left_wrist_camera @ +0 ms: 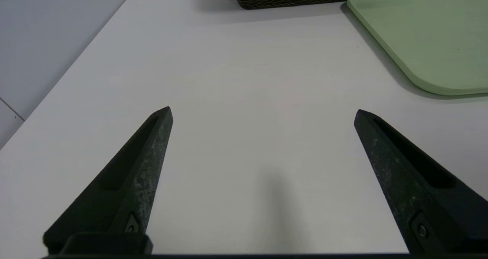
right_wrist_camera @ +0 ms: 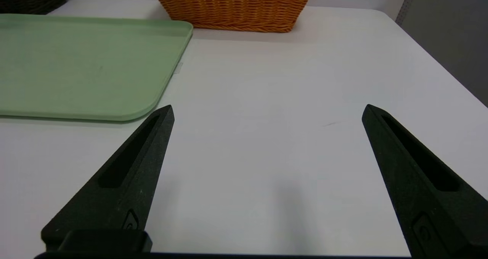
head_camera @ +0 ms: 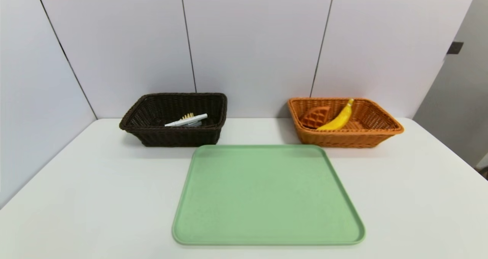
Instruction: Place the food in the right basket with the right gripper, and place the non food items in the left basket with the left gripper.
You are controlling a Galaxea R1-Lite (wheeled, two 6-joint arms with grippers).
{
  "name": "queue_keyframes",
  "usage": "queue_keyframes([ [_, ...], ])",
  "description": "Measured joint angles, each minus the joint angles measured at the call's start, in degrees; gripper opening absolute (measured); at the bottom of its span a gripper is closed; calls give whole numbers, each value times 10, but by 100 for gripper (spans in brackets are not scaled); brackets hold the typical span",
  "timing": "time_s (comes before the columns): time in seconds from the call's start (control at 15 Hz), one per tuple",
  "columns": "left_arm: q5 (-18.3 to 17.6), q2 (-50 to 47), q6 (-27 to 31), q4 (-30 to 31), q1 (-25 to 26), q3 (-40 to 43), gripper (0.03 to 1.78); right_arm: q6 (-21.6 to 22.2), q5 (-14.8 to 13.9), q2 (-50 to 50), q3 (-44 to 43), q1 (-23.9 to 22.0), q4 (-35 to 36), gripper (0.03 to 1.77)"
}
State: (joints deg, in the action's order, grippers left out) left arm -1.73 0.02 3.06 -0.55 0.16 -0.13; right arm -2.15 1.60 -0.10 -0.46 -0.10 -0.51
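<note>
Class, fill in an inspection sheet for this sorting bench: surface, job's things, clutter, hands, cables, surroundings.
Surface: white table, green tray bare.
Job's things: banana and waffle pastry in orange basket; white marker and yellow spork in dark basket; a greyish item beneath the marker, unclear.
Clutter: nothing seen.
Hands: left hand and right hand open, empty, above bare table.
Cables: nothing seen.
Surroundings: white panelled wall.

Both baskets woven wicker: left basket (head_camera: 173, 137) dark brown, right basket (head_camera: 343, 139) orange-tan w/ slight sheen. Tray (head_camera: 267, 198) matt green plastic, smooth. Desk (head_camera: 95, 198) smooth white, matt. Banana (head_camera: 339, 120) glossy, plastic-looking. Pastry (head_camera: 315, 116) waffle-textured. Gripper fingers (left_wrist_camera: 145, 167) matt black, grainy, scuffed.
</note>
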Motion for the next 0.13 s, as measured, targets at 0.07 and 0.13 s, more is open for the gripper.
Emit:
queue_keyframes([
  [0.07, 0, 0, 0, 0, 0, 0, 169, 1, 1, 0, 1, 0, 8, 170],
  [0.13, 0, 0, 0, 0, 0, 0, 169, 3, 0, 0, 3, 0, 7, 170],
])
